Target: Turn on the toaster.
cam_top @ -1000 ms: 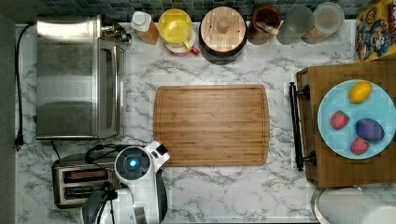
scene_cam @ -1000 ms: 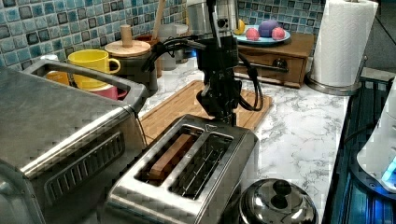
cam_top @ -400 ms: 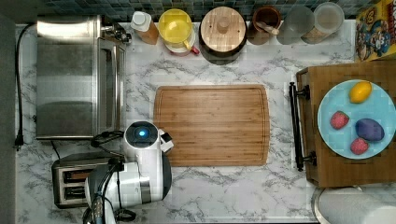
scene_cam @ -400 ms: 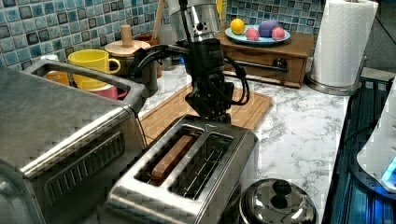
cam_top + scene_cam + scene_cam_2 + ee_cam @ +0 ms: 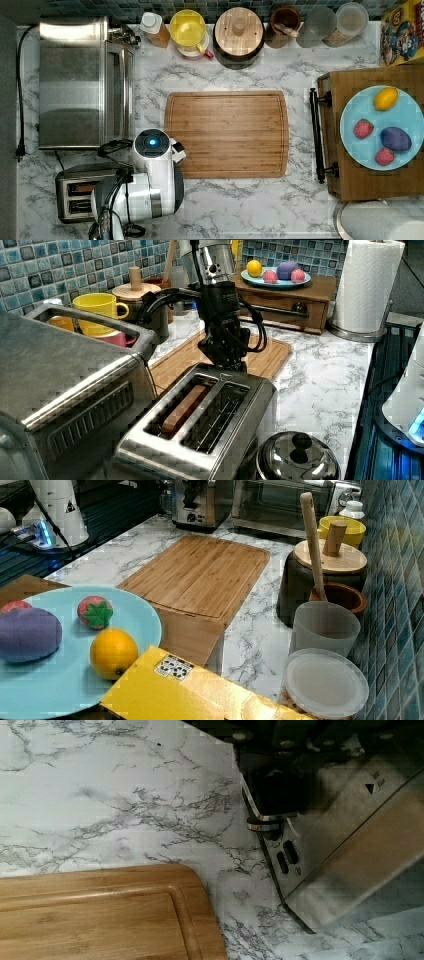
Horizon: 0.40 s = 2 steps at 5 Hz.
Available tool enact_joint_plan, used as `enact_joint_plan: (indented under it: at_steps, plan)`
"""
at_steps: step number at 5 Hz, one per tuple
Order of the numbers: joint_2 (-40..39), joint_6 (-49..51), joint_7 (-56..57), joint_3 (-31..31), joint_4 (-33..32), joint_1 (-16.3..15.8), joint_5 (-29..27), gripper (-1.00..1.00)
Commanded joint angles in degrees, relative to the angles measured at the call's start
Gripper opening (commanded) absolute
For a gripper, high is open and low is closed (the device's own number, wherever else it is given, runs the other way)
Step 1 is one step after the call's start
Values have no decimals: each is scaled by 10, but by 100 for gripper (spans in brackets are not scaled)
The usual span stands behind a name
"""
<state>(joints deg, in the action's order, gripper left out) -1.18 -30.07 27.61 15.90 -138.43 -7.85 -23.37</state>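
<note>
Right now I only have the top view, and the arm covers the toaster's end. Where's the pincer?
Observer: In the left view the pincer hangs just over the toaster's far end.
Operator: Where's the lever?
Observer: The wrist view shows the dark lever on the end face, close under the toaster's top edge.
Operator: Anything loaded?
Observer: In the left view, one brown slice sits in the slot nearer the toaster oven.
</note>
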Motion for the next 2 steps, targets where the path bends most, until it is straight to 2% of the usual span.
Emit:
enact_joint_plan:
  at_steps: [1, 2]
  plan:
    - [-51, -93, -36, -30, -39, 12, 20, -100]
    - [-51, -93, -37, -24, -39, 19, 21, -100]
